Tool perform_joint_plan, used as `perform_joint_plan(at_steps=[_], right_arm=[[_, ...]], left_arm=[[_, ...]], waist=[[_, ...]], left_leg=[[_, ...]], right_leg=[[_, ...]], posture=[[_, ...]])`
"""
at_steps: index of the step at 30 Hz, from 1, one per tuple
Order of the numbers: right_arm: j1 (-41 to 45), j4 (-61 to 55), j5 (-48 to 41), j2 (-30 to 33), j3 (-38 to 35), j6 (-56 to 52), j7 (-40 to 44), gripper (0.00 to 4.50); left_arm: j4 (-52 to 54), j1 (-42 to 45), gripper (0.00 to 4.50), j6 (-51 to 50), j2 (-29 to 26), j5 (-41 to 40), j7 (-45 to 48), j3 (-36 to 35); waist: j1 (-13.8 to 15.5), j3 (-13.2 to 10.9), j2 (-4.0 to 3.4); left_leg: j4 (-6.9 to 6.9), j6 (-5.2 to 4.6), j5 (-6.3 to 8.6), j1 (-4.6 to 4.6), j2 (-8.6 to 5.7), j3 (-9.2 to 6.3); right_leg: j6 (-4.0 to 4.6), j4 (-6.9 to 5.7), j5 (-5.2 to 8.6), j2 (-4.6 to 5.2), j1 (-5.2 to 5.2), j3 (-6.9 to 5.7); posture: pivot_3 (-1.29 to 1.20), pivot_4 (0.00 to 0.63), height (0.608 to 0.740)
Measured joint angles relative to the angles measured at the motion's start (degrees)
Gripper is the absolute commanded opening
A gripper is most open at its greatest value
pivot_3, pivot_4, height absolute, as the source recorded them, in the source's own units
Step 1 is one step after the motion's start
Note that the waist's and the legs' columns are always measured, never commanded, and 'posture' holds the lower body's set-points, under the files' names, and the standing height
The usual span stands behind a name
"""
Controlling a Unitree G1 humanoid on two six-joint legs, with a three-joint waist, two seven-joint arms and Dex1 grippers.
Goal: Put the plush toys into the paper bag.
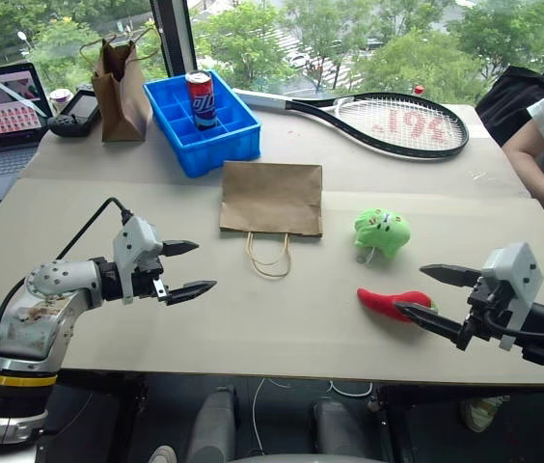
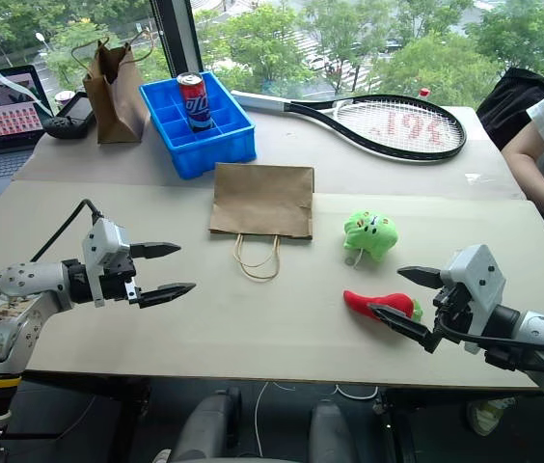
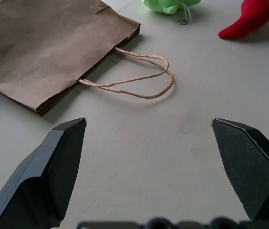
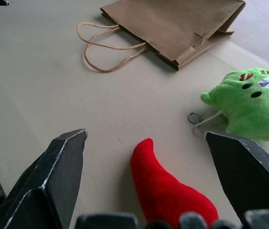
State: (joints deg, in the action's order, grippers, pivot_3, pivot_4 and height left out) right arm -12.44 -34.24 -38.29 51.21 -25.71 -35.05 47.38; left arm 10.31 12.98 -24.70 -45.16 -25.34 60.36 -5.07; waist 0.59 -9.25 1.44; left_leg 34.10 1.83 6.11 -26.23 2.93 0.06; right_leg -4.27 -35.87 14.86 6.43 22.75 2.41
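Saw the paper bag [image 1: 271, 198] lying flat in the middle of the table [image 1: 108, 338], with its thin twine handles [image 1: 269, 256] looped toward the robot. Found the round green toy [image 1: 382, 231] just to the right of the bag, and the red chili toy [image 1: 391, 303] a little nearer the table's front edge. Held the right gripper [image 1: 429, 293] low over the table with fingers [image 1: 448, 275] spread wide and nothing in them; had the red chili lying right at their tips, between the two fingers in the right wrist view. Kept the left gripper [image 1: 185, 267] on the left side, fingers wide apart and empty too, pointing toward the bag's handles but well apart from them and from both toys.
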Motion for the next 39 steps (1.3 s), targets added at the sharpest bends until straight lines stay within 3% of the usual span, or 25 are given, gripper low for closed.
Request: perform_joint_plan(at_steps=[3, 6, 8, 10, 16, 26, 29, 33, 39], right_arm=[[1.0, 0.1, -0.4, 1.5, 0.6, -0.6, 1.1, 4.40], [9.1, -3.1, -5.5, 12.2, 2.0, -5.4, 5.6, 4.40], [13.1, -6.2, -9.5, 14.8, 2.6, -8.1, 6.1, 4.40], [17.1, -7.7, -13.7, 15.2, 4.2, -11.1, 4.6, 4.40], [24.5, -10.0, -19.4, 15.4, 6.9, -15.8, -3.0, 4.40], [25.5, -10.8, -23.7, 15.2, 5.9, -20.3, -12.9, 4.40], [25.5, -10.8, -23.9, 15.4, 4.6, -20.7, -14.1, 4.50], [25.5, -10.9, -24.4, 15.5, 3.7, -21.4, -16.0, 4.50], [24.2, -11.6, -26.2, 15.5, 2.2, -22.4, -17.8, 4.50]], left_arm=[[-1.6, 1.5, 4.50, 0.2, -0.2, -0.8, 2.5, 0.2], [-6.6, 13.8, 4.50, 3.5, -1.4, -1.8, 12.1, 2.6], [-9.1, 19.1, 4.50, 6.5, -1.2, -1.0, 15.7, 4.4], [-14.8, 22.9, 4.50, 10.6, 1.1, 2.2, 17.6, 7.6], [-27.9, 28.0, 4.50, 23.4, 8.0, 11.2, 20.4, 16.6], [-56.6, 39.3, 4.50, 46.7, 16.3, 24.5, 15.5, 20.6], [-62.7, 41.9, 3.78, 51.9, 17.6, 27.9, 12.9, 21.4], [-69.6, 44.5, 2.18, 56.8, 20.1, 30.8, 9.1, 22.0], [-72.0, 46.0, 0.04, 56.3, 22.1, 29.3, 10.6, 19.4]], waist=[[0.0, 0.0, -0.02], [0.1, -0.3, -0.13], [0.1, -0.2, -0.02], [0.1, -0.2, -0.01], [0.1, -0.3, 0.20], [0.1, -0.3, 0.24], [0.1, -0.3, 0.24], [0.1, -0.3, 0.24], [0.0, -0.3, 0.24]], left_leg=[[0.11, 0.00, 0.00, -0.02, 0.00, 0.00], [0.24, 0.01, 0.01, -0.27, 0.04, -0.01], [0.32, 0.01, 0.01, 0.08, 0.06, -0.01], [0.31, -0.02, 0.01, -0.04, 0.01, 0.02], [0.63, -0.61, -0.18, -0.73, 0.01, -0.04], [0.85, -0.65, -0.21, -1.03, 0.01, -0.13], [0.84, -0.66, -0.21, -1.02, 0.00, -0.14], [0.85, -0.66, -0.21, -1.02, 0.01, -0.15], [0.85, -0.66, -0.22, -1.02, 0.01, -0.15]], right_leg=[[0.00, -0.08, 0.00, 0.00, 0.02, 0.00], [0.10, -0.21, -0.09, -0.03, 0.32, -0.02], [0.05, -0.12, -0.05, -0.03, 0.12, -0.05], [0.04, 0.05, -0.04, 0.00, -0.20, -0.03], [0.28, -0.04, -0.24, -0.04, 0.25, -0.02], [-0.27, -0.18, -0.56, -0.11, 0.42, -0.01], [-0.31, -0.20, -0.59, -0.11, 0.42, -0.01], [-0.34, -0.21, -0.61, -0.12, 0.43, -0.01], [-0.36, -0.26, -0.62, -0.13, 0.43, -0.01]], posture=[[0.00, 0.150, 0.731], [0.00, 0.150, 0.731], [0.00, 0.150, 0.731], [0.00, 0.150, 0.731], [0.00, 0.150, 0.731], [0.00, 0.150, 0.731], [0.00, 0.150, 0.731], [0.00, 0.150, 0.731], [0.00, 0.150, 0.731]])
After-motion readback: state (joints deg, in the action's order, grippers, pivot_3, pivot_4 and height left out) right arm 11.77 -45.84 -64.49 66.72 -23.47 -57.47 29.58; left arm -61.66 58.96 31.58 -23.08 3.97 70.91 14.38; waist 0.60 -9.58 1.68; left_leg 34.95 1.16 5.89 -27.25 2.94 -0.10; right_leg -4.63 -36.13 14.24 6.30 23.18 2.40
